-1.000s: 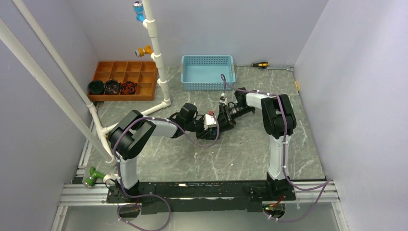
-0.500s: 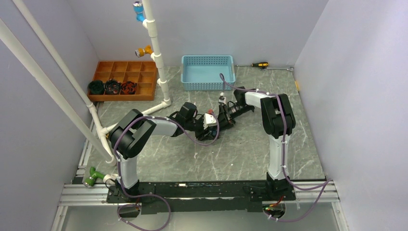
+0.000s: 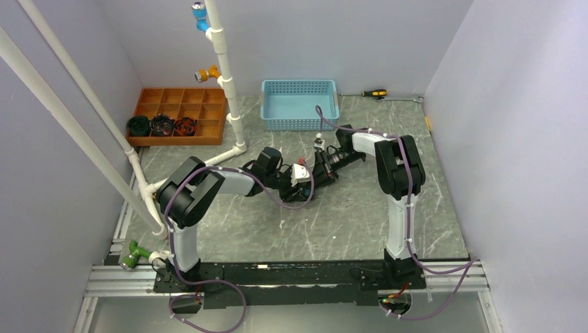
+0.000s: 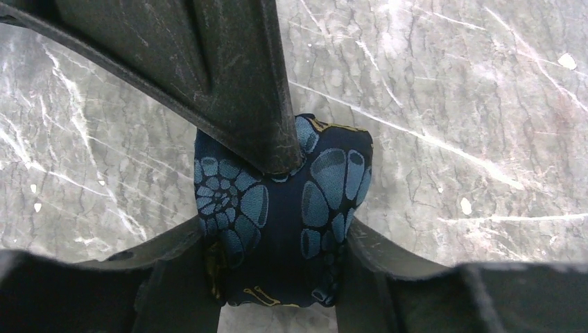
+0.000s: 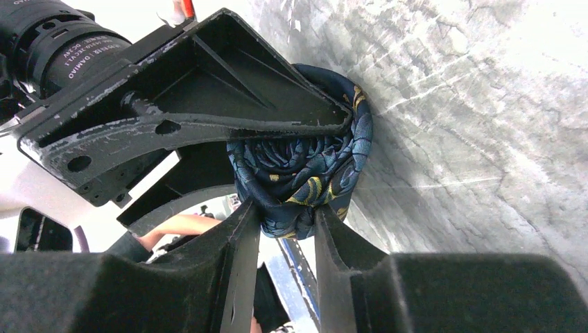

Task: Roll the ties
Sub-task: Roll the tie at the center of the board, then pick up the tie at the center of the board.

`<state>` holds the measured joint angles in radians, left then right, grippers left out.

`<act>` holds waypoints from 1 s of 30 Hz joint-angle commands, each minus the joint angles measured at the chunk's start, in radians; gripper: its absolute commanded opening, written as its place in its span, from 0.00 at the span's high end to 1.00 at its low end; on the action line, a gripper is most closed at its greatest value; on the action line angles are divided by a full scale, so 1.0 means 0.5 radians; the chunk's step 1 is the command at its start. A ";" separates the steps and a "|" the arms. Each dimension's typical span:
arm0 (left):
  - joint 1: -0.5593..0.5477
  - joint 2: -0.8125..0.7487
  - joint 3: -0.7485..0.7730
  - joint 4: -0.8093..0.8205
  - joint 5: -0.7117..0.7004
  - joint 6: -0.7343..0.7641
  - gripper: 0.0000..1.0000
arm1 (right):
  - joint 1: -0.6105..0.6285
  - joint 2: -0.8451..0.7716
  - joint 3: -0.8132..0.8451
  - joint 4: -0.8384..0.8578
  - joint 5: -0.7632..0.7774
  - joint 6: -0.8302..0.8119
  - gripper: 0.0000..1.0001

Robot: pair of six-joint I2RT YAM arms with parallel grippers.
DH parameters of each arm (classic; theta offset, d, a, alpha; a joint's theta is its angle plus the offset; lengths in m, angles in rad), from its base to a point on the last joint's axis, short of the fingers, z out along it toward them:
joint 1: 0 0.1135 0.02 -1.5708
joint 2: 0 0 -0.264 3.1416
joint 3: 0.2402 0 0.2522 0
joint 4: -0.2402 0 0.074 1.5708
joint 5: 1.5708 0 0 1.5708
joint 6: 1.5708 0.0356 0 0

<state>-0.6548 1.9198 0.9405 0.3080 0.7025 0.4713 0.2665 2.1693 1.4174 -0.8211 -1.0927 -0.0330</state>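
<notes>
Near mid-table the two arms meet on one rolled tie [image 4: 277,201], held low against the grey marbled table [image 4: 451,104]. The left fingers [image 4: 173,277] stand partly apart with the roll wedged between them, touching both. The right fingers [image 5: 236,277], set narrower, pinch an edge of the roll from the opposite side. Beyond them a blue basket [image 3: 299,104] sits by the far wall, with a wooden tray [image 3: 177,111] to its left.
</notes>
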 commanded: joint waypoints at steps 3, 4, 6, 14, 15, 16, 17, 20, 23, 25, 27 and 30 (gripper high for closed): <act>-0.033 0.055 -0.042 -0.190 -0.047 0.127 0.66 | 0.019 0.025 0.055 0.011 0.024 -0.054 0.77; -0.039 0.072 -0.029 -0.203 -0.061 0.119 0.72 | 0.018 0.023 0.051 0.012 0.031 -0.051 0.68; -0.045 0.094 -0.022 -0.195 -0.080 0.093 0.81 | 0.017 0.023 0.043 -0.011 0.044 -0.051 0.52; -0.046 0.122 -0.036 -0.211 -0.118 0.077 0.90 | 0.020 0.036 -0.050 -0.052 0.136 -0.049 0.28; -0.045 0.123 -0.037 -0.214 -0.119 0.083 0.90 | 0.019 0.041 -0.052 -0.046 0.176 -0.032 0.24; -0.044 0.124 -0.038 -0.220 -0.116 0.089 0.90 | 0.018 0.048 -0.052 -0.050 0.194 -0.031 0.24; -0.046 0.123 -0.037 -0.225 -0.116 0.091 0.90 | 0.018 0.047 -0.056 -0.039 0.215 -0.023 0.24; -0.045 0.120 -0.034 -0.234 -0.113 0.098 0.91 | 0.010 0.012 -0.088 0.071 0.246 0.058 0.38; -0.045 0.124 -0.029 -0.238 -0.118 0.101 0.89 | 0.012 -0.002 -0.081 0.108 0.213 0.063 0.58; -0.044 0.122 -0.016 -0.246 -0.118 0.092 0.83 | 0.015 -0.001 -0.064 0.083 0.200 0.053 0.84; -0.045 0.110 -0.009 -0.244 -0.102 0.071 0.70 | 0.014 -0.006 -0.060 0.059 0.203 0.023 1.00; -0.040 0.057 -0.031 -0.198 -0.059 0.025 0.51 | 0.012 -0.012 -0.057 0.030 0.176 -0.019 1.00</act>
<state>-0.6662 1.9244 0.9474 0.2966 0.7055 0.5011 0.2672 2.1765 1.3914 -0.8284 -1.0851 0.0078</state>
